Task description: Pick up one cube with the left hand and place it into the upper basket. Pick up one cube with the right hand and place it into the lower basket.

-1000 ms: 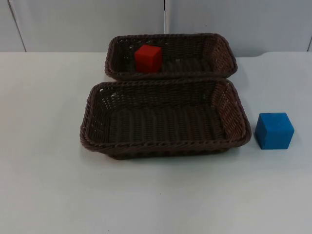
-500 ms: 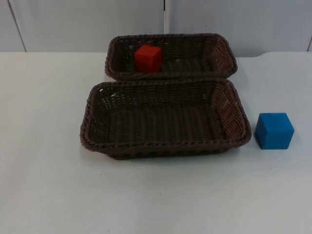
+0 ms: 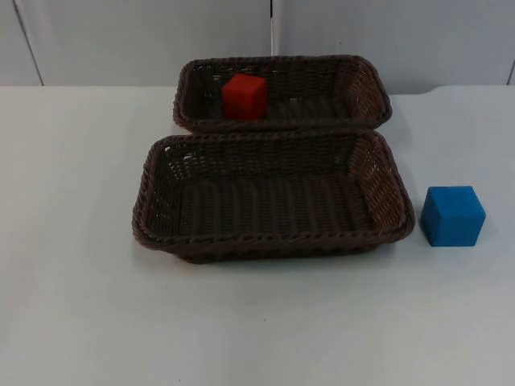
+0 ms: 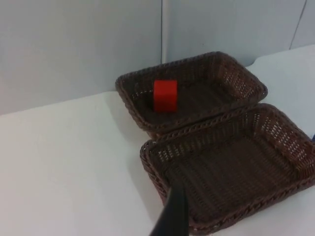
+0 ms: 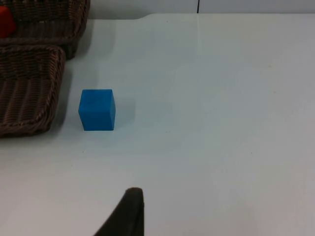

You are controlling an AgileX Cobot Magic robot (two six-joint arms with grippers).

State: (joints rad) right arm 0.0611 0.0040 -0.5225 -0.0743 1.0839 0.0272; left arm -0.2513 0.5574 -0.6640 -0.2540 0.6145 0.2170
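The worktop (image 3: 80, 305) is a smooth, matt white surface; its near part, across the bottom of the top view, carries nothing.

Centre frame in the top view sits the lower basket (image 3: 153, 217), a rectangular tray of dark brown woven wicker with a braided rim, ribbed floor and open-weave walls. Its interior holds no cube. The left wrist view looks onto the same basket (image 4: 295, 147), with one black fingertip of the left gripper (image 4: 173, 216) above its near rim. Only that one tip is visible, so whether the left fingers are open or closed cannot be told.

At centre right of the top view, the blue cube (image 3: 453, 215) stands flat on the worktop, just beside the lower basket's right end but apart from it. It is solid-coloured, sharp-edged and matt. In the right wrist view the blue cube (image 5: 97, 109) stands beside the basket wall, with one dark fingertip of the right gripper (image 5: 128, 214) well short of it; the state of the right fingers cannot be told.

Upper centre of the top view, the upper basket (image 3: 362, 88) is of the same weave and shape, its near rim touching the lower basket's far rim. The red cube (image 3: 244, 96) rests upright inside it, toward its left half.

Behind, a plain grey partition wall (image 3: 145, 40) closes the worktop.
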